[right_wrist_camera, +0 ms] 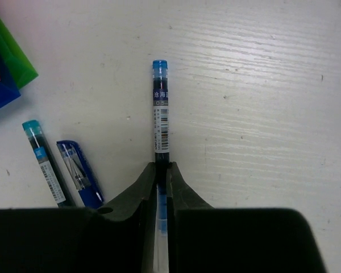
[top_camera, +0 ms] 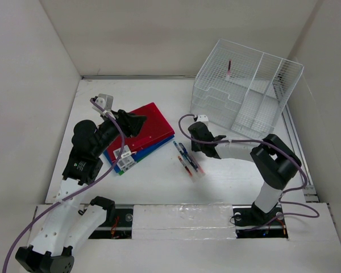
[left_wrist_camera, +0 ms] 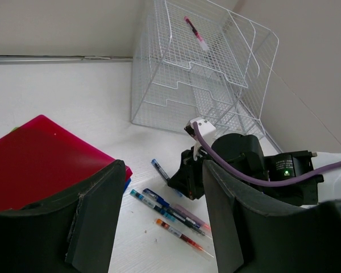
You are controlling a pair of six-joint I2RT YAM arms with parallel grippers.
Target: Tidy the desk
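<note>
The matte white desk (top_camera: 159,187) carries a clear-white wire-mesh rack (top_camera: 247,94) at 1 o'clock, tilted against the back corner. At 9 o'clock lies a flat stack of folders (top_camera: 150,128), red over blue and green. Near the middle lie several loose pens (left_wrist_camera: 162,209), with a blue-capped pen (right_wrist_camera: 160,114) just at their 12 o'clock.

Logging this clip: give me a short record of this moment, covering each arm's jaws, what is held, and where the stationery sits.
left jaws: open, empty, above the folder stack
right jaws: shut on a blue-capped pen, close to the desk
loose pens: several on the desk, between the folder stack and the right arm
wire-mesh rack: far right of the desk
pink pen: already in the rack, on its top tier
</note>
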